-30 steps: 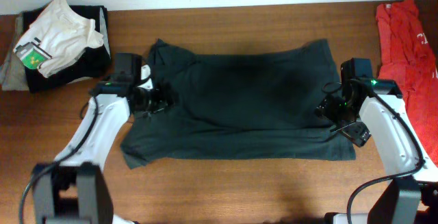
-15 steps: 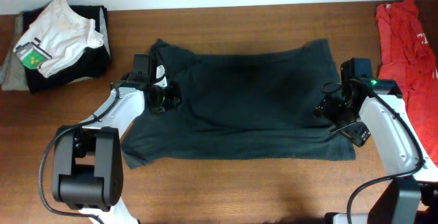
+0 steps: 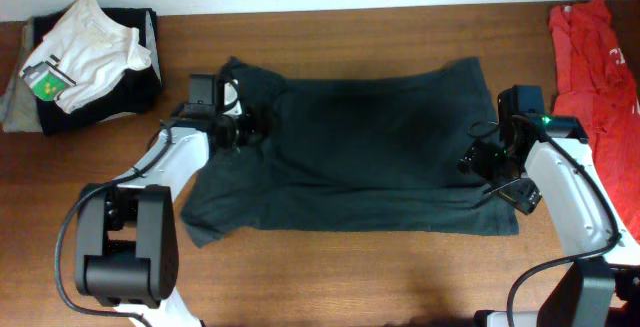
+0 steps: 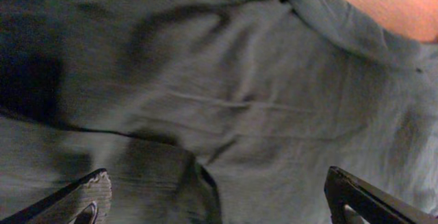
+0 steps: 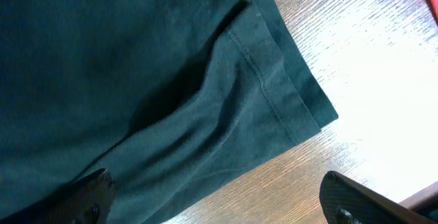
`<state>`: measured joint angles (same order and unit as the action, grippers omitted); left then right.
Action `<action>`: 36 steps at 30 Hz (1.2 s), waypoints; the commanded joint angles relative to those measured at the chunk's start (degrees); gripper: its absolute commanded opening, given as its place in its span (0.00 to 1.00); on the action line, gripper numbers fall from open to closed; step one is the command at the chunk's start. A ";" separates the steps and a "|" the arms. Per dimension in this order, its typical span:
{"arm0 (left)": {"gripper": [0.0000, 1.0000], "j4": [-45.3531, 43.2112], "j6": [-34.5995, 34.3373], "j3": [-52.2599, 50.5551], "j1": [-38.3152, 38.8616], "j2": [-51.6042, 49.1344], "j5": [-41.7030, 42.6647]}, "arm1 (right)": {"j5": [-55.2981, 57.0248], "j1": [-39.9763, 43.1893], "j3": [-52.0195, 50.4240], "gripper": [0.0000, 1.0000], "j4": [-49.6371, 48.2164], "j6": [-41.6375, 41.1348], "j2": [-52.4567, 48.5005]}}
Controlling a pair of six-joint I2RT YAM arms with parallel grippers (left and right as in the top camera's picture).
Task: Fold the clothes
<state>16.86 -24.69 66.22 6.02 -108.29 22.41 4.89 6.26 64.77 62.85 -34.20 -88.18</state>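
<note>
Black T-shirt point(image 3: 360, 147) lies spread flat on the desk point(image 3: 350, 277), left end effector point(image 3: 247, 129) above its collar end, right end effector point(image 3: 474, 159) above the hem corner, both open and empty; a shallow pinch risks catching one layer, skewing the fold.

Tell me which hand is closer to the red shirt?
Right. The right hand sits at the right edge of the dark shirt, near the red shirt; the left hand is over the dark shirt's opposite side.
</note>
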 commanded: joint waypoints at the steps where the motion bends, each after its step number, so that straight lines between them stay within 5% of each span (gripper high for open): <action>1: 0.99 3.43 -1.92 0.26 -2.93 1.20 0.76 | 0.04 -0.26 0.92 0.99 0.20 0.98 0.28; 4: 0.91 10.54 -3.10 0.31 -2.99 1.27 0.98 | 0.04 -0.26 0.92 0.99 -0.24 0.98 0.28; 10: 0.15 10.73 -3.10 0.31 1.84 1.14 1.99 | -0.20 -0.26 0.92 0.99 -1.53 0.96 0.28; 13: 0.03 9.62 -3.13 0.31 3.54 0.22 1.62 | -0.17 -0.26 0.92 0.99 -1.29 0.98 0.28; 16: 0.02 6.58 -3.13 0.31 4.11 -1.55 2.03 | -0.17 -0.26 0.92 0.99 -1.31 0.98 0.28; 25: 0.16 -5.88 -3.13 0.31 4.04 -6.78 3.72 | -0.17 -0.26 0.90 0.99 -1.25 0.98 0.28; 26: 0.35 -6.97 -3.13 0.31 3.98 -6.78 3.72 | -0.17 -0.26 0.90 0.99 -1.22 0.98 0.28; 28: 0.92 -8.46 -3.13 0.31 4.00 -6.78 3.76 | -0.17 -0.26 0.90 0.99 -1.01 0.98 0.28; 29: 0.99 -9.01 -3.13 0.31 4.00 -6.78 3.80 | -0.17 -0.26 0.90 0.98 -0.85 0.98 0.28; 36: 0.99 -7.48 1.99 3.32 1.25 0.48 16.39 | -0.15 -0.26 0.70 0.99 -0.55 1.01 0.28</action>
<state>7.42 -26.52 67.13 9.15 -113.97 33.08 4.84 6.26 64.79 62.15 -33.17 -88.18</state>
